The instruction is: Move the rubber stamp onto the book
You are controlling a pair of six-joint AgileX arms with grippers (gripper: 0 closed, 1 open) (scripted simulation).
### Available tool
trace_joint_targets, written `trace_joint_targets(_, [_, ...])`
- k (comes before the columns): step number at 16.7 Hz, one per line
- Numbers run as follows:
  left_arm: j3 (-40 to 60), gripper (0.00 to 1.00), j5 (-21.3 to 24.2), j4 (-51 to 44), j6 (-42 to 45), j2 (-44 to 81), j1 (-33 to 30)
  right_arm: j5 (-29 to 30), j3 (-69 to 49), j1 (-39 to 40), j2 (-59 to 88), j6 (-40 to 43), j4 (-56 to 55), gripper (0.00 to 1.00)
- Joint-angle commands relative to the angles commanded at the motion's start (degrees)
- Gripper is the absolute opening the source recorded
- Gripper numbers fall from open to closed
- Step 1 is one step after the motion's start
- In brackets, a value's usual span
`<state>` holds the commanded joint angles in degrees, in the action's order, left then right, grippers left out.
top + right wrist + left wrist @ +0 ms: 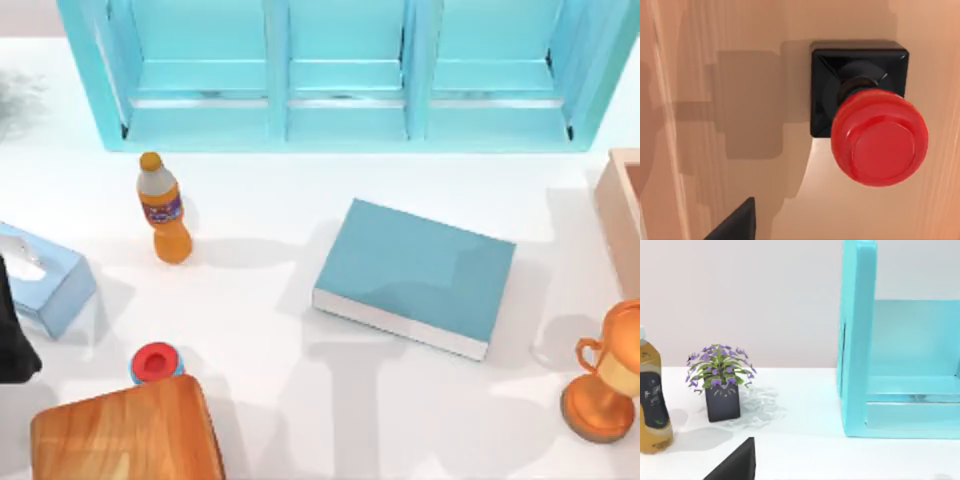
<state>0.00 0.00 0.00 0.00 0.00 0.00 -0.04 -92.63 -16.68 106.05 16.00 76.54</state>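
Fingers of either gripper cannot be judged spread or pressed together from these views; a dark wedge at the lower edge of each wrist view is all that hints at them. Left arm (12, 330) sits parked at the table's 9 o'clock edge, beside the tissue box (45, 280).

What could go wrong: the rubber stamp (867, 112) is top-heavy, its shiny red knob overhanging the small black block; a closing grip that meets the rounded knob rather than the block would likely slip or tip it over. It seems to rest on a pale wooden surface with raised sides, probably the wooden tray (622, 200) at the table's 3 o'clock edge; a wall could foul a finger on the way down, and a low lift might catch the stamp on the rim. The trophy (605, 375) at 4 o'clock stands close to the likely carry path.

The stamp lies directly beneath the right wrist camera, apart from any finger, ungrasped. The book (412, 275) lies near the table's centre, well apart toward 9 o'clock from the tray, its cover bare.
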Motion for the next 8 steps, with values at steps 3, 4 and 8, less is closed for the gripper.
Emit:
trace_joint_targets(3, [0.00, 1.00, 0.00, 0.00, 0.00, 0.00, 0.00, -0.08, 4.72, -0.02, 0.92, -0.16, -5.47, 1.00])
trace_joint_targets(4, [0.00, 1.00, 0.00, 0.00, 0.00, 0.00, 0.00, -0.07, 6.78, 0.01, 1.36, -0.18, -8.09, 1.00])
trace_joint_targets(8, [0.00, 1.00, 0.00, 0.00, 0.00, 0.00, 0.00, -0.05, 14.89, 0.09, 3.20, -0.27, -18.34, 1.00])
